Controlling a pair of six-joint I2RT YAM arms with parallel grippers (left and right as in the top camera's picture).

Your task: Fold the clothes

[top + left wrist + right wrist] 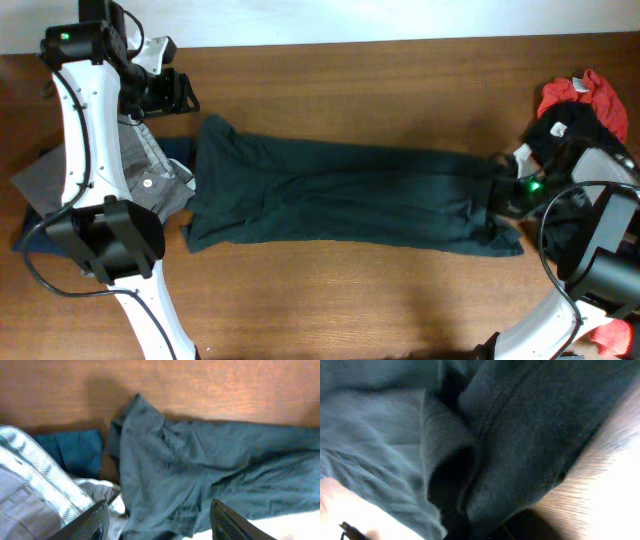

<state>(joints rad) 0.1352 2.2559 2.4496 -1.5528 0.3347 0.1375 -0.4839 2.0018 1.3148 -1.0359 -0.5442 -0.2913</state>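
Tee lies flat, stretched L-R across table. R gripper pressed together right at its R end, fabric filling my wrist cam. L gripper spread, hovering just off upper-L corner.

The T-shirt bunched at my right gripper is soft, matt knit cloth, dark green and creased. A stitched seam ridge runs close under that wrist. Beside the hem there, the table is smooth wood with a fine grain and a slight sheen where the light falls.

On my left gripper, the fingers look like matt black plastic. Just by the left finger lies a grey garment of woven cloth with a paler textured band. Past it is a matt blue cloth.

My arm shells are glossy white plastic. Behind my right gripper sit a red cloth and a black cloth, both matt.
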